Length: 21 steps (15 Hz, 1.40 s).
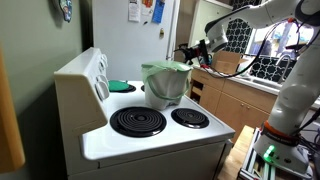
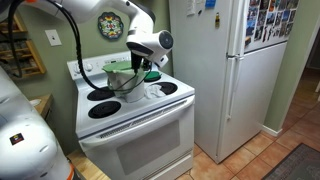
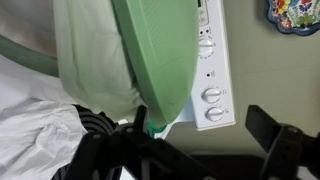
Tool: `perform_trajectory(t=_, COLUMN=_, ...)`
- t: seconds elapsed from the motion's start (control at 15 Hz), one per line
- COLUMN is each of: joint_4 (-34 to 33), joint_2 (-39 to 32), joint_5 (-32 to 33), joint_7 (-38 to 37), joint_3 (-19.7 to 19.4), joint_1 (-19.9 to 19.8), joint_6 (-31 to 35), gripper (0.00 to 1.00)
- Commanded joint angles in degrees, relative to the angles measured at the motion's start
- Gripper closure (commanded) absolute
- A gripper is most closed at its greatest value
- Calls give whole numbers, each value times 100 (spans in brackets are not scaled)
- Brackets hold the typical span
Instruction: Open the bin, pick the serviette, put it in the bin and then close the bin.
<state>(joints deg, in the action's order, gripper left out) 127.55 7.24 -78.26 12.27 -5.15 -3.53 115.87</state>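
Note:
The pale grey bin [image 1: 165, 88] with a pale green rim stands on the stove top between the burners, and it shows in both exterior views [image 2: 124, 82]. In the wrist view its green lid [image 3: 160, 60] stands tilted on edge, close to the camera. My gripper [image 3: 200, 125] is open, with one finger beside the lid's lower edge and the other well apart from it. In an exterior view the gripper [image 1: 190, 50] hovers at the bin's upper back side. White crinkled material [image 3: 30, 135] lies beside the lid; I cannot tell whether it is the serviette.
A flat green disc [image 1: 120, 87] lies on the stove by the control panel [image 3: 212, 70]. Black coil burners [image 1: 138, 121] are at the front. A white fridge [image 2: 225, 60] stands beside the stove. Wooden cabinets [image 1: 230, 100] are behind.

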Motion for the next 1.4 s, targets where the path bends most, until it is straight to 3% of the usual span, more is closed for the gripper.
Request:
perform_trajectory(t=0.0, joint_4=-15, joint_2=47, joint_5=-237, joint_7=98, joint_3=-46, joint_1=-73, joint_6=-395, gripper=0)
perform_trajectory(t=0.4, joint_4=-58, joint_2=56, joint_5=-376, joint_7=161, joint_3=-96, joint_1=-143, joint_6=-735, gripper=0)
perform_trajectory(t=0.93, joint_4=-44, joint_2=-39, joint_5=-891, joint_7=938, joint_3=-76, joint_1=-127, joint_6=-1007, gripper=0)
perform_trajectory(t=1.33, joint_4=-86, joint_2=-19, joint_5=-780, joint_7=1042, joint_3=-68, joint_1=-151, joint_6=-1018, gripper=0)
